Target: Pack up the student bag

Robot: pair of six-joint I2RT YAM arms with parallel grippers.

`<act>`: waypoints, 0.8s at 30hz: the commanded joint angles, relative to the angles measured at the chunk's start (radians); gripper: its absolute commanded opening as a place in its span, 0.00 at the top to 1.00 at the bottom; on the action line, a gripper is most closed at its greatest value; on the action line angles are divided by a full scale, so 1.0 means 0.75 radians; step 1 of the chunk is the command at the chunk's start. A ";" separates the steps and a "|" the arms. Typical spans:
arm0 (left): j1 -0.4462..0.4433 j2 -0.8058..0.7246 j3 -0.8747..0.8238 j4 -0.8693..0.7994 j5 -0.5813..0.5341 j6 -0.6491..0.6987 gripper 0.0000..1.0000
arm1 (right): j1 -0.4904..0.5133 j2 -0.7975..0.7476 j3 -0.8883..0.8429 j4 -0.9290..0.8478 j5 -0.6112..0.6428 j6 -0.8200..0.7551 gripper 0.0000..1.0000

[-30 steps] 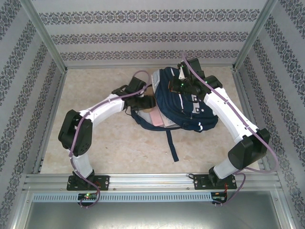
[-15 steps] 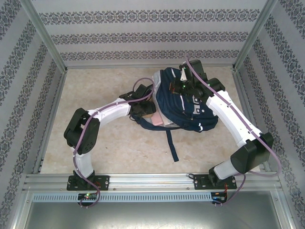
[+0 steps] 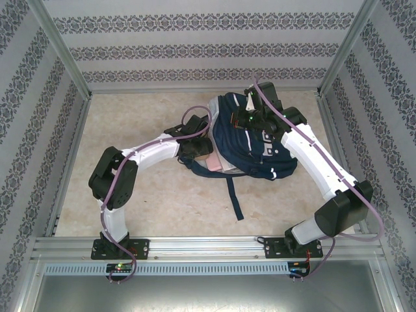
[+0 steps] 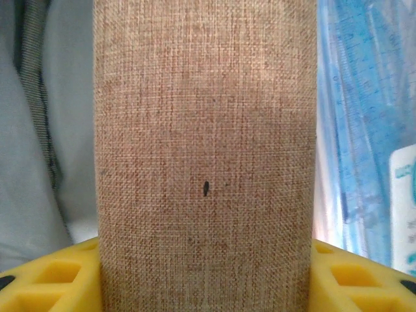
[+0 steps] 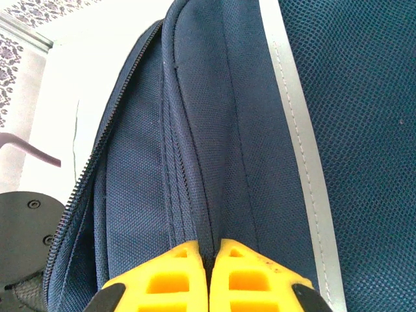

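The student bag (image 3: pixel 263 146), navy with a white stripe, lies at the back middle of the table. My right gripper (image 3: pixel 250 120) is on top of it. In the right wrist view the yellow fingers (image 5: pixel 209 250) are shut on a raised fold of the bag's fabric (image 5: pixel 195 162) beside the open zip. My left gripper (image 3: pixel 197 147) is at the bag's left opening, shut on a flat tan woven case (image 4: pixel 205 130) between its yellow fingers (image 4: pixel 52 276). A pink item (image 3: pixel 212 163) shows at the bag's mouth.
A dark strap (image 3: pixel 234 195) trails from the bag toward the front edge. Inside the bag, grey lining (image 4: pixel 39 130) lies left of the case and a blue see-through plastic item (image 4: pixel 364 130) lies right of it. Patterned walls and metal posts enclose the table.
My left arm has moved down at the bag and carried the tan case further into its opening, then held still. The right gripper has kept its hold on the bag.
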 commanded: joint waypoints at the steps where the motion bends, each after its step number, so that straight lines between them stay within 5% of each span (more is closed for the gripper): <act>1: -0.053 -0.059 0.057 0.053 0.075 0.045 0.61 | 0.016 -0.065 0.017 0.151 -0.067 0.042 0.99; 15: -0.127 0.261 0.416 0.111 0.325 0.009 0.57 | 0.031 -0.052 0.022 0.143 -0.058 0.038 0.99; 19: -0.126 0.236 0.379 0.079 0.291 0.018 0.23 | 0.027 -0.057 0.020 0.135 -0.050 0.029 0.98; 24: -0.116 0.133 0.340 0.024 0.224 0.065 0.09 | 0.024 -0.051 0.016 0.138 -0.054 0.027 0.98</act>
